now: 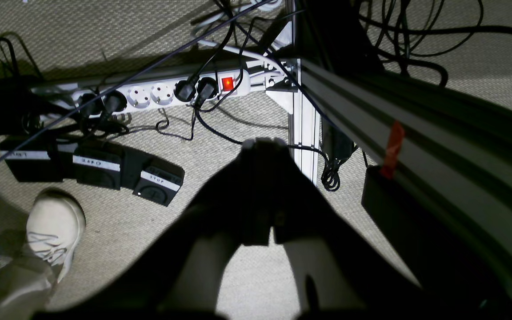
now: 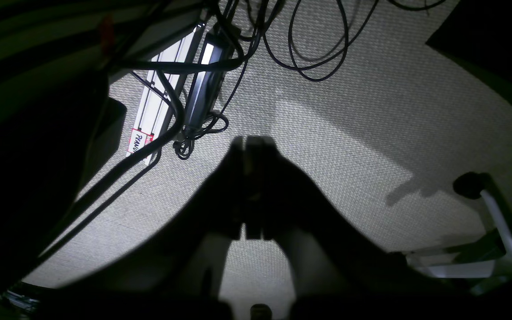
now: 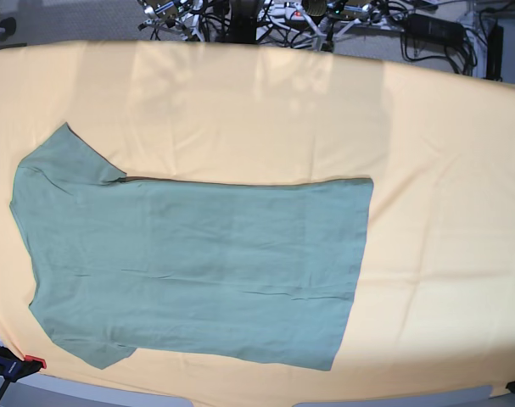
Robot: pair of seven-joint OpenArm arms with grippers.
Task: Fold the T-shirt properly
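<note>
The sage-green T-shirt (image 3: 198, 271) lies spread flat on the yellow-orange cloth (image 3: 444, 170) in the base view, sleeves and neck end to the left, hem to the right. Both grippers show at the top edge of the base view. In the left wrist view my left gripper (image 1: 262, 144) is a dark silhouette with its fingers pressed together, empty, over the carpeted floor. In the right wrist view my right gripper (image 2: 253, 142) is likewise shut and empty over the floor. The T-shirt shows in neither wrist view.
Below the left gripper are a white power strip (image 1: 167, 91), black foot pedals (image 1: 100, 166), a person's pale shoe (image 1: 54, 226) and an aluminium frame leg (image 1: 302, 129). Cables (image 2: 309, 49) and a chair base (image 2: 482, 209) lie below the right gripper. A clamp (image 3: 19, 366) grips the cloth's lower left edge.
</note>
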